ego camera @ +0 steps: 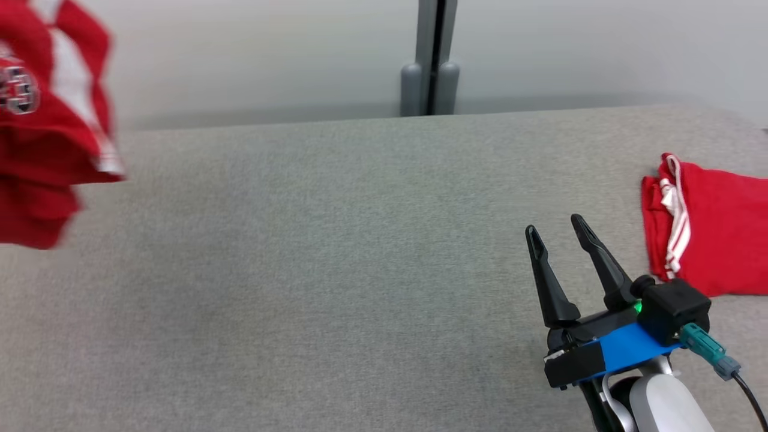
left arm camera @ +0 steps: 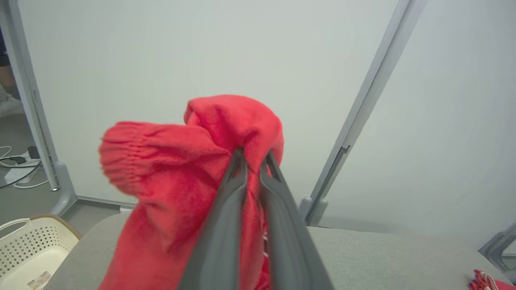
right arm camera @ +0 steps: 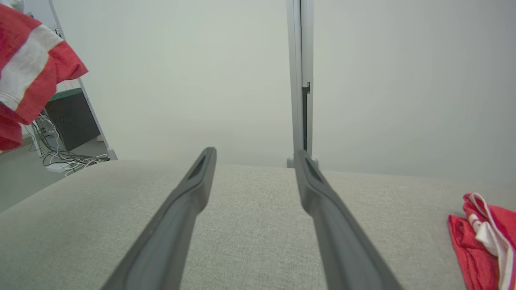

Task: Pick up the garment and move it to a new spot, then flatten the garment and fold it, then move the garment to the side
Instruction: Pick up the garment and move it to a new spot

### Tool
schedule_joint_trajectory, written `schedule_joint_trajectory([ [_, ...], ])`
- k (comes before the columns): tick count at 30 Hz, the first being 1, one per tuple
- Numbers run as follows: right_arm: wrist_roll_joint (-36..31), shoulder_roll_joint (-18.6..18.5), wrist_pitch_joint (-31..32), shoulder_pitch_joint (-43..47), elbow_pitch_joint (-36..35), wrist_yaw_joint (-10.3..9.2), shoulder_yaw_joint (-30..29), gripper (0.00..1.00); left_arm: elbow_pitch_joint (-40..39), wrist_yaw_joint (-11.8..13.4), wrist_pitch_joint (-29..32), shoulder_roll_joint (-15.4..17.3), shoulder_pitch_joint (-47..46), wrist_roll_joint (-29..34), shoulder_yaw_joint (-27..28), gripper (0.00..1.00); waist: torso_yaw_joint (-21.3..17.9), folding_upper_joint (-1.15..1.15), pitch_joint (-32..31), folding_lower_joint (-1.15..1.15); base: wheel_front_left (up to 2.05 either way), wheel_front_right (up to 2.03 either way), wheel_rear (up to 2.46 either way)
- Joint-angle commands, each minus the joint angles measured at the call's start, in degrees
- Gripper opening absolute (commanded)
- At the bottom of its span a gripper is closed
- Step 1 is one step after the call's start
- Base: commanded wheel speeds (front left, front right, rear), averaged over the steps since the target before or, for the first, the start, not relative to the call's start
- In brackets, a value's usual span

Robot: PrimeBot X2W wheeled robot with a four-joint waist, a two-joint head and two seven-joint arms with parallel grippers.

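Red garment is up at the far left, bunched, white stripes and a print showing, lifted over the left end of the grey desk. The left hand is clamped on a fold of it. Left of the desk sits a cream perforated laundry basket, a label on its floor. The right hand is low at the near right, fingers apart, gripping nothing. Just to its right, a second red garment lies folded on the desk.

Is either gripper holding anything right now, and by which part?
The left gripper is shut on the red garment, pinching a bunched fold beside its gathered elastic edge. The right gripper is open, holding nothing.
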Motion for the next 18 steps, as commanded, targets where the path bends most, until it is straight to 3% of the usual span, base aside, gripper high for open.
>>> schedule_joint_trajectory([
  [1,0.22,0.15,0.20,0.85,-0.04,0.01,-0.23,1.00,-1.56,0.26,0.71,-1.38,-0.96,-0.36,-1.36,0.00,-2.01,0.00,-1.74,0.02,0.00,0.00,0.00],
  [9,0.31,0.38,1.14,3.52,-0.79,0.01,-1.54,1.00,-4.52,0.56,-0.31,-11.56,-0.13,1.78,-12.77,0.00,-5.05,0.00,-3.18,0.02,0.00,0.00,0.00],
  [13,-0.09,0.45,1.87,4.45,-1.91,0.01,-3.03,1.00,-0.16,-0.52,-3.76,-18.14,1.32,3.61,-19.40,0.00,-6.12,0.00,-2.96,0.02,0.00,0.00,0.00],
  [18,-0.28,0.51,2.86,4.76,-3.30,0.01,-2.61,1.00,8.39,-2.54,-7.85,-24.00,3.51,4.72,-24.74,0.00,-7.71,0.00,-2.07,0.02,0.00,0.00,0.00],
])
